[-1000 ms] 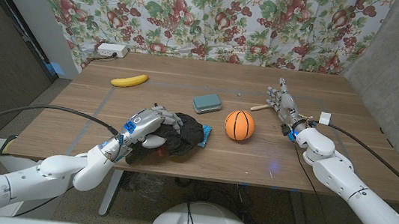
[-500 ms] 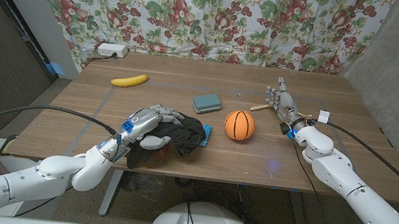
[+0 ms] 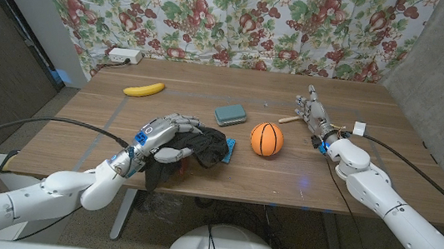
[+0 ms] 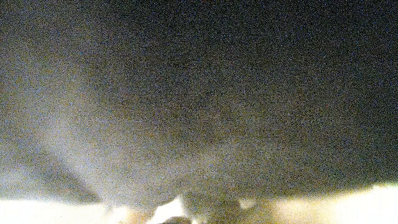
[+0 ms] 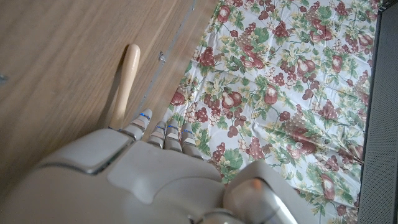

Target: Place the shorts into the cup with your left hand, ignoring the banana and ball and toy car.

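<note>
My left hand (image 3: 165, 134) grips the black shorts (image 3: 202, 147) near the table's front left. The cloth is bunched under its fingers, and one end hangs down by the wrist. In the left wrist view dark blurred cloth (image 4: 199, 93) sits right against the camera. A teal squarish cup (image 3: 230, 114) stands just beyond the shorts, apart from them. The orange ball (image 3: 266, 139) lies to their right, and the banana (image 3: 143, 89) is at the far left. A blue object (image 3: 230, 147), perhaps the toy car, pokes out from under the shorts. My right hand (image 3: 314, 111) stays far right, fingers straight, holding nothing.
A pale wooden stick (image 3: 290, 119) lies beside my right hand, seen also as the stick (image 5: 126, 81) ahead of the hand's back (image 5: 124, 168). A white power strip (image 3: 123, 55) sits at the back left. The floral curtain (image 3: 242, 18) hangs behind the table.
My left hand has risen a little with the shorts, which now stretch out and hang off the table surface. The right arm has not moved.
</note>
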Available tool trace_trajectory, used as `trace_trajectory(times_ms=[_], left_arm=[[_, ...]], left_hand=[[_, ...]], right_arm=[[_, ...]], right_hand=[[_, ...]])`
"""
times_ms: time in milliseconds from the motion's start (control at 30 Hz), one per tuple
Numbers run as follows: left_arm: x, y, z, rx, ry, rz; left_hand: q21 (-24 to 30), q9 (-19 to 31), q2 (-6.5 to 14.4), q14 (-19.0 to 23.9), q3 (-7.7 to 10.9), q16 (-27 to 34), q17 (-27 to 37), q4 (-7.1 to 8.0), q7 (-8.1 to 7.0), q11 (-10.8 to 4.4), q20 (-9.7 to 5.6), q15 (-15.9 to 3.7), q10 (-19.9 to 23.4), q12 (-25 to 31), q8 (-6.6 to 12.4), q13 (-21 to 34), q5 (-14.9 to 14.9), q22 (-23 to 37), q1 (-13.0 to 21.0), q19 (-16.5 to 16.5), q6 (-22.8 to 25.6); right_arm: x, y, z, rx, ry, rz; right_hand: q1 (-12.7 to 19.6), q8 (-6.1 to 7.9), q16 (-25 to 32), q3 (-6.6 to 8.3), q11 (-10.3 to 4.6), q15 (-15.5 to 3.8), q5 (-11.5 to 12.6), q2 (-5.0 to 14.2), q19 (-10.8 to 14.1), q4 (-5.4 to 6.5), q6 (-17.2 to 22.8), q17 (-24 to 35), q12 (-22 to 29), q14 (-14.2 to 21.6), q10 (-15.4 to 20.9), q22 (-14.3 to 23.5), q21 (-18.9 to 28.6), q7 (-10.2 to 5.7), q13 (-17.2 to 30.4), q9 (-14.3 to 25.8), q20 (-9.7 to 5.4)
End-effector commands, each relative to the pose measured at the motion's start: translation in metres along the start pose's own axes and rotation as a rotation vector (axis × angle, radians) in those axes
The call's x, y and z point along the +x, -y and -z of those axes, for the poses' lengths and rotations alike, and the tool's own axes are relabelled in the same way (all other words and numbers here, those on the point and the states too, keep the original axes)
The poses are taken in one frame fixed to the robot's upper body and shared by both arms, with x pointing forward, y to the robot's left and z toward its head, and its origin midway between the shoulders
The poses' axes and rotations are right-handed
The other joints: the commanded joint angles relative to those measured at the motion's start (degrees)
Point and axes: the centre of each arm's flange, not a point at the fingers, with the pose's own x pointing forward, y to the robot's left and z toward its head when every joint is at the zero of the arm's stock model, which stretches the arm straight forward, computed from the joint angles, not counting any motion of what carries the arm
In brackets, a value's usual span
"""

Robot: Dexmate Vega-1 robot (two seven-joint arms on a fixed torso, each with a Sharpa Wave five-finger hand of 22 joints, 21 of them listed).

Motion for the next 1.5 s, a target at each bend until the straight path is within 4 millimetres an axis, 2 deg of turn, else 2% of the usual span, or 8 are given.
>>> trace_trajectory(times_ms=[33, 267, 633, 1500], left_arm=[[0.002, -0.001, 0.006, -0.004, -0.001, -0.002], [0.004, -0.008, 0.009, 0.011, -0.003, -0.001], [0.012, -0.030, 0.013, 0.034, 0.018, 0.018], [0.015, -0.044, 0.009, 0.016, 0.030, 0.026]], left_hand=[[-0.4, -0.1, 0.1, -0.6, -0.13, 0.4, 0.0, -0.12, 0.08, 0.20, -2.96, -9.53, -0.5, -0.5, -0.04, -0.1, 0.5, 0.1, -0.4, -0.1, 0.0], [-1.1, -0.3, 0.4, -0.6, 0.18, 0.5, -0.3, -0.33, -0.21, 0.28, -2.81, -9.58, 0.0, -0.4, -0.24, -0.4, 1.2, 0.1, 0.3, 0.1, 0.0], [-2.1, -0.6, 0.4, -0.4, 0.67, 0.7, -0.9, -0.38, -0.21, 0.54, -2.20, -9.56, -0.4, -0.7, -0.52, -1.0, 2.1, 0.2, 1.2, 0.5, 0.1], [-3.9, -1.2, 0.1, -0.4, 0.18, 0.9, -2.0, -0.37, -0.13, 0.70, -1.77, -9.51, -0.3, -1.0, -0.95, -1.9, 3.0, 0.2, 1.6, 1.2, 0.9]], right_arm=[[0.004, 0.001, 0.000, -0.003, -0.004, 0.000], [0.006, 0.002, -0.001, -0.002, -0.002, -0.002], [0.006, 0.005, 0.000, 0.007, 0.002, 0.003], [0.008, 0.010, 0.002, 0.012, 0.000, 0.008]], right_hand=[[0.3, 0.00, 0.1, 0.21, 0.22, -0.40, -0.2, 0.91, 0.0, 0.20, 0.2, 0.1, 0.2, -0.2, 0.0, 0.2, -0.2, 0.14, 0.1, 0.2, 0.36], [0.3, 0.00, 0.1, 0.23, 0.29, -0.38, -0.3, 0.92, 0.0, 0.21, 0.2, 0.1, 0.2, -0.2, -0.1, 0.2, -0.2, 0.14, 0.1, 0.2, 0.34], [0.3, -0.01, 0.1, 0.25, 0.38, -0.39, -0.3, 0.92, -0.1, 0.21, 0.2, 0.1, 0.2, -0.2, 0.0, 0.2, -0.2, 0.09, 0.1, 0.2, 0.33], [0.3, 0.00, 0.1, 0.32, 0.25, -0.40, -0.3, 0.97, 0.0, 0.22, 0.2, 0.1, 0.2, -0.2, -0.1, 0.2, -0.2, 0.11, 0.1, 0.2, 0.33]])
